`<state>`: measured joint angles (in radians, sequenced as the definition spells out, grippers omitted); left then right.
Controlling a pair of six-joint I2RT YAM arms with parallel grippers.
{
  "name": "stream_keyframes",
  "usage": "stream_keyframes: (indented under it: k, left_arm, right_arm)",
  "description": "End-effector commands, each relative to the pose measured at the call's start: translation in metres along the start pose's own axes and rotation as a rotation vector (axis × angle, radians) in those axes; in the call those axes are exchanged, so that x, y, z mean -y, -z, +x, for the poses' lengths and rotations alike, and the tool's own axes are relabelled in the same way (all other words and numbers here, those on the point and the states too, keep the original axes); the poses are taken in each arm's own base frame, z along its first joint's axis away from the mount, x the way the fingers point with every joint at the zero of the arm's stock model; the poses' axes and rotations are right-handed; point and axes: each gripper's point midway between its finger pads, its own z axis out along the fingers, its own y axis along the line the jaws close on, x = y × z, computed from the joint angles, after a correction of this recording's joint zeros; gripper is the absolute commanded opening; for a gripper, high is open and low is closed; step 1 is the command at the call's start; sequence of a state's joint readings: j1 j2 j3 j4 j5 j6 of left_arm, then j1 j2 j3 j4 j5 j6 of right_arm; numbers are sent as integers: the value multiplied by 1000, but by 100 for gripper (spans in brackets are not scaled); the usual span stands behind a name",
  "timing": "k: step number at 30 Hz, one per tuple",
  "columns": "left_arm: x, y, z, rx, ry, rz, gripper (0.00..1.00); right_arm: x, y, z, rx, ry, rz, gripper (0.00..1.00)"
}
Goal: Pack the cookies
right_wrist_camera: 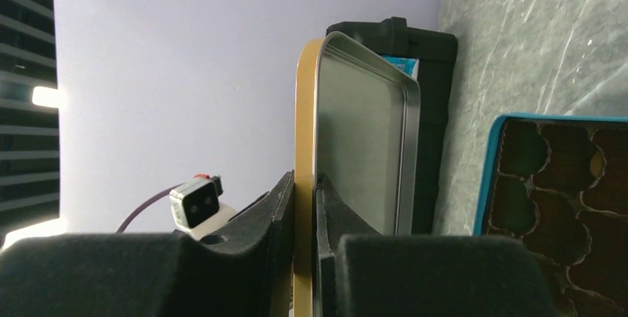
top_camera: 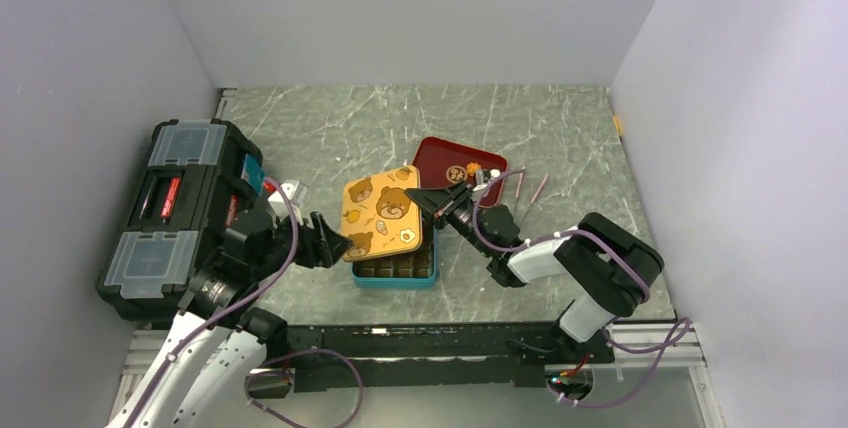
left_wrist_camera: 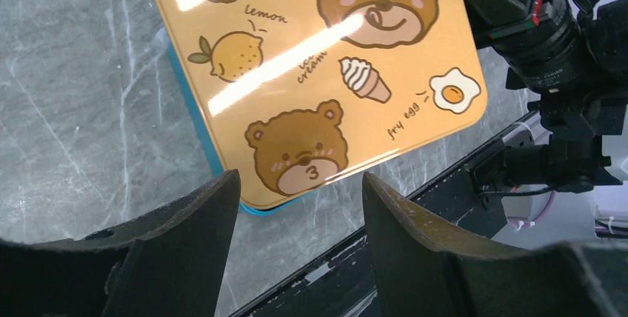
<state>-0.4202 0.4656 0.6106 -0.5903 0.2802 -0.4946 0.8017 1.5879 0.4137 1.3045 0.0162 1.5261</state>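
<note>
Grey walls close the desk (top_camera: 330,128) on the left, far and right sides. A black toolbox (top_camera: 180,210) fills the left edge, and the far strip of the marble, behind the tray, lies free.

An orange cookie lies on the red tray (top_camera: 440,151). The tray is just behind the right tool (right_wrist_camera: 305,184), whose wrist partly covers it. Thin tongs (top_camera: 521,183) lie on the desk right of the tray.

The right tool is clamped on the right edge of the bear-print lid (top_camera: 382,210), holding it tilted over the teal tin (top_camera: 395,283). The left tool (left_wrist_camera: 300,178) hangs at the lid's near-left corner with its fingers (left_wrist_camera: 200,213) apart, gripping nothing.

The tin's near row shows under the lid. The compartments in view are bare brown cups.
</note>
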Motion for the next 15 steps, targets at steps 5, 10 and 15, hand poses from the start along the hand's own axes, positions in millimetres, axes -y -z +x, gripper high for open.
stream_keyframes:
  k: [5, 10, 15]
  left_arm:
    - [-11, -12, 5, -19, 68, -50, 66]
    - [-14, -21, 15, -50, 102, -44, 64]
    - [-18, -23, 18, -55, 106, -56, 64]
  right_arm:
    - [-24, 16, 5, -35, -67, -146, 0]
    - [-10, 26, 4, -28, -69, -105, 0]
    - [-2, 29, 5, -29, -77, -96, 0]
